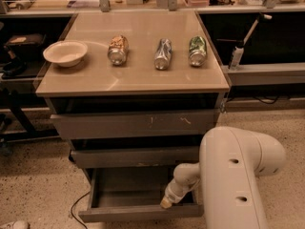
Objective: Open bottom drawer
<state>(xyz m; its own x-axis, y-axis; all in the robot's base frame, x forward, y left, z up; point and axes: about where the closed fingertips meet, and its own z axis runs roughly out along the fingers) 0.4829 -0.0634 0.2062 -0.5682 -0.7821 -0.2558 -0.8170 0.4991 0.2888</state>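
Observation:
The bottom drawer [138, 213] of the grey-brown cabinet stands pulled out, and its shallow grey tray interior shows. Above it are the middle drawer front [133, 156] with light chips on its lower edge and the top drawer front [133, 124] with white scuff marks; both sit slightly out. My gripper [167, 202] hangs at the end of the white arm [233, 175], at the top edge of the bottom drawer's front panel, right of its middle.
On the cabinet top lie a white bowl [65, 53] at the left and three cans on their sides [117, 49] [162, 53] [197, 50]. Benches with clutter stand behind. A black cable [78, 204] lies on the speckled floor at the lower left.

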